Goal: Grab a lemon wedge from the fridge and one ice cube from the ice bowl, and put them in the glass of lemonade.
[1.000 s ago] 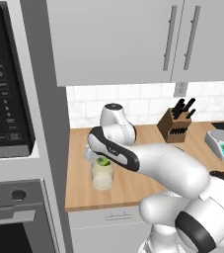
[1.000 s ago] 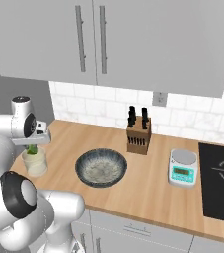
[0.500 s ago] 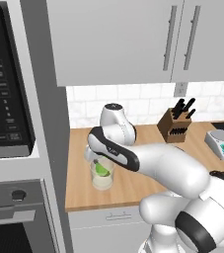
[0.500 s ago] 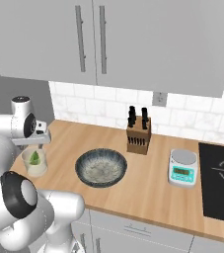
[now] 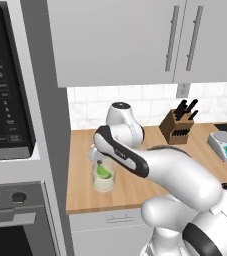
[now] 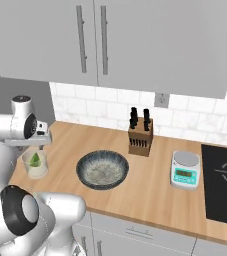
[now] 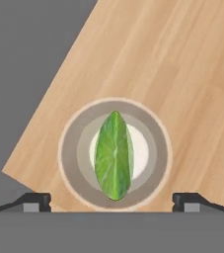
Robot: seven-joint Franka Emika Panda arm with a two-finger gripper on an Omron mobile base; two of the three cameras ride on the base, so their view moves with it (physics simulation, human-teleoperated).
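Left base view: I see one glass [image 5: 103, 176] left of centre on the counter [image 5: 135, 187], one lemon wedge [image 5: 103, 171] inside. Right base view: one glass at the left, one bowl [image 6: 103, 169] centre, one scale [image 6: 185, 169], one knife block [image 6: 139, 133]. Hand view: my gripper [image 7: 111, 200] is spread wide, empty; one wedge lies in the glass, centre frame.

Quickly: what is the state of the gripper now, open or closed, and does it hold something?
Gripper: open, fingers wide apart and holding nothing; the lemon wedge lies in the glass of lemonade below.
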